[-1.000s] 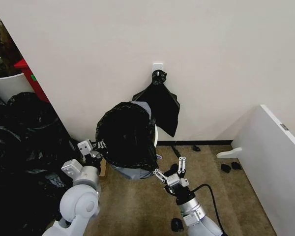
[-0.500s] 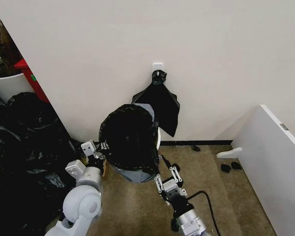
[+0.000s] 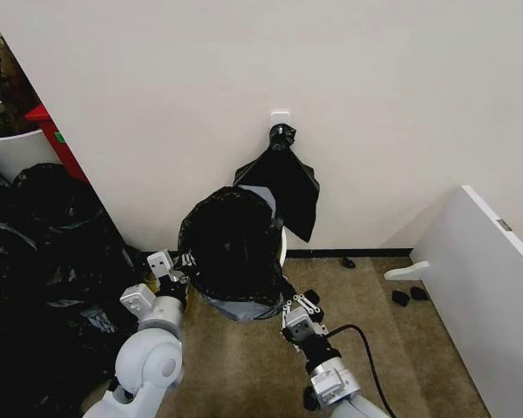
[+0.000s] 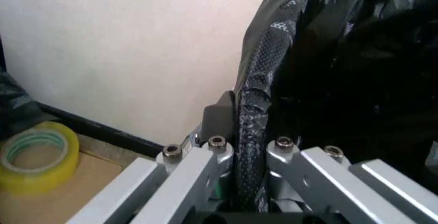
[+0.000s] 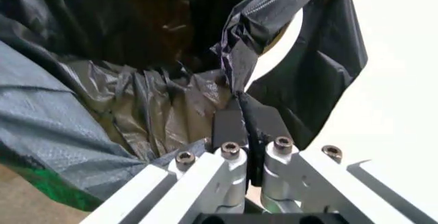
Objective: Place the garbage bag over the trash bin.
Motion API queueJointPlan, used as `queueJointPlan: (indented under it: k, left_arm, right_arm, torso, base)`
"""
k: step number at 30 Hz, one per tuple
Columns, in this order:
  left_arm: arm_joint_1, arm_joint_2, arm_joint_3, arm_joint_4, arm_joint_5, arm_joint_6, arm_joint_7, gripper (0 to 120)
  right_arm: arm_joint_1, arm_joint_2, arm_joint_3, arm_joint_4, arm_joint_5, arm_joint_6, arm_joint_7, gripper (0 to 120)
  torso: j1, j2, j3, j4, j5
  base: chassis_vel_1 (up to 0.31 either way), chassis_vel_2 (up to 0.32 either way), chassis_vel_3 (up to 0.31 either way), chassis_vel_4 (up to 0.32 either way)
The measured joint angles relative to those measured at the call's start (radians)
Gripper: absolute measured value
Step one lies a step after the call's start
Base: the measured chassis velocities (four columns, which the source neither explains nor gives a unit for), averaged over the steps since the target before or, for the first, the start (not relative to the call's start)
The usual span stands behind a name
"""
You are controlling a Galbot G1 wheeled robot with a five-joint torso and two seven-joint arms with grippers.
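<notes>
In the head view, the trash bin [image 3: 280, 246] is seen on the floor against the wall, almost wholly wrapped by the garbage bag [image 3: 233, 246]. Only a sliver of white rim is left bare on the side nearer the right arm. The bag's wide black mouth is turned up and toward the camera, and its long axis runs roughly upright, leaning slightly back toward the wall. The left claw [image 3: 178, 264] is held at the bag's edge on the robot's left, and the right claw [image 3: 297, 306] at the lower edge on the robot's right. A flat black bundle [image 3: 285, 187] is hung on the wall just behind the bin, and a heap of black sacks [image 3: 44, 261] is piled to the left.

In the left wrist view, the left claw [image 4: 246, 149] is seen clenched on a crinkled fold of the bag [image 4: 329, 70], which rises upward between the fingers. A roll of yellow tape [image 4: 33, 155] lies on cardboard nearby.

In the right wrist view, the right claw [image 5: 247, 129] is seen grasping a thin pleat of the bag [image 5: 137, 44]. The bin's white rim [image 5: 284, 39] is seen beside the pinched fold.
</notes>
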State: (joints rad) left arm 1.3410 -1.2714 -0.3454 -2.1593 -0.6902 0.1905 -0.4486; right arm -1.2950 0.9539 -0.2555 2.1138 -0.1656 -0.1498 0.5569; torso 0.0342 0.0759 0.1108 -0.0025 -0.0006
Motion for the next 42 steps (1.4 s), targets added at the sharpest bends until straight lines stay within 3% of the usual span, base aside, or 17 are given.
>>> queueJointPlan:
  k: [6,10,11,14,16,19,23,27,33,37,38,40,42]
  left_arm:
    - [0.000,-0.001,0.000,-0.001,0.000,0.000,0.000,1]
    - [0.002,0.001,-0.003,-0.003,0.000,0.000,0.000,1]
    - [0.002,0.001,-0.003,-0.003,0.000,0.000,0.000,1]
    - [0.008,0.002,-0.004,-0.014,0.000,0.000,0.000,1]
    - [0.009,0.002,-0.004,-0.017,0.000,0.000,0.000,1]
    - [0.015,0.004,-0.010,-0.040,-0.003,0.003,-0.002,1]
    - [0.014,0.010,-0.024,-0.051,-0.017,0.006,-0.004,1]
    - [0.013,0.015,-0.030,-0.053,-0.024,0.009,-0.005,1]
    - [0.017,0.016,-0.026,-0.058,-0.021,0.012,-0.005,1]
    - [0.018,0.019,-0.024,-0.057,-0.016,0.012,-0.004,1]
    - [0.018,0.019,-0.024,-0.057,-0.016,0.012,-0.004,1]
    - [0.018,0.022,-0.025,-0.053,-0.014,0.012,-0.004,1]
    - [0.018,0.023,-0.025,-0.048,-0.011,0.012,-0.004,1]
  right_arm:
    - [-0.010,0.019,0.030,-0.015,-0.011,0.068,-0.003,0]
    - [-0.044,0.082,0.107,-0.061,0.064,0.316,-0.074,0]
    - [-0.044,0.082,0.107,-0.061,0.064,0.316,-0.074,0]
    - [-0.057,0.118,0.123,-0.076,0.272,0.412,-0.116,0]
    - [-0.058,0.124,0.124,-0.077,0.312,0.420,-0.120,0]
    - [-0.083,0.148,0.149,-0.074,0.589,0.470,-0.167,0]
    - [-0.115,0.155,0.171,-0.057,0.762,0.493,-0.213,0]
    - [-0.136,0.156,0.185,-0.055,0.821,0.521,-0.277,0]
    - [-0.130,0.157,0.202,-0.074,0.736,0.560,-0.331,3]
    - [-0.110,0.165,0.274,-0.138,0.371,0.654,-0.304,22]
    - [-0.110,0.165,0.274,-0.138,0.371,0.654,-0.304,22]
    - [-0.116,0.165,0.301,-0.141,0.190,0.693,-0.251,30]
    - [-0.133,0.158,0.298,-0.111,0.111,0.710,-0.233,39]
  torso:
    - [0.000,0.000,0.000,0.0001,-0.0002]
    - [0.000,0.000,0.000,-0.0001,-0.0002]
    - [0.000,0.000,0.000,-0.0001,-0.0002]
    - [0.000,0.000,0.000,0.0000,0.0000]
    - [0.000,0.000,0.000,0.0000,0.0000]
    - [0.000,0.000,0.000,0.0000,-0.0001]
    - [0.000,0.000,0.000,0.0000,-0.0001]
    - [0.000,0.000,0.000,-0.0001,-0.0001]
    - [0.000,0.000,0.000,0.0000,-0.0001]
    - [0.000,0.000,0.000,0.0001,0.0001]
    - [0.000,0.000,0.000,0.0001,0.0001]
    - [0.000,0.000,0.000,0.0000,0.0000]
    - [0.000,0.000,0.000,-0.0001,0.0000]
  base:
    - [0.000,0.000,0.000,0.000]
    - [0.000,0.000,0.000,0.000]
    - [0.000,0.000,0.000,0.000]
    - [0.000,0.000,0.000,0.000]
    - [0.000,0.000,0.000,0.000]
    - [0.000,0.000,0.000,0.000]
    - [0.000,0.000,0.000,0.000]
    - [0.000,0.000,0.000,0.000]
    - [0.000,0.000,0.000,0.000]
    - [0.000,0.000,0.000,0.000]
    - [0.000,0.000,0.000,0.000]
    - [0.000,0.000,0.000,0.000]
    - [0.000,0.000,0.000,0.000]
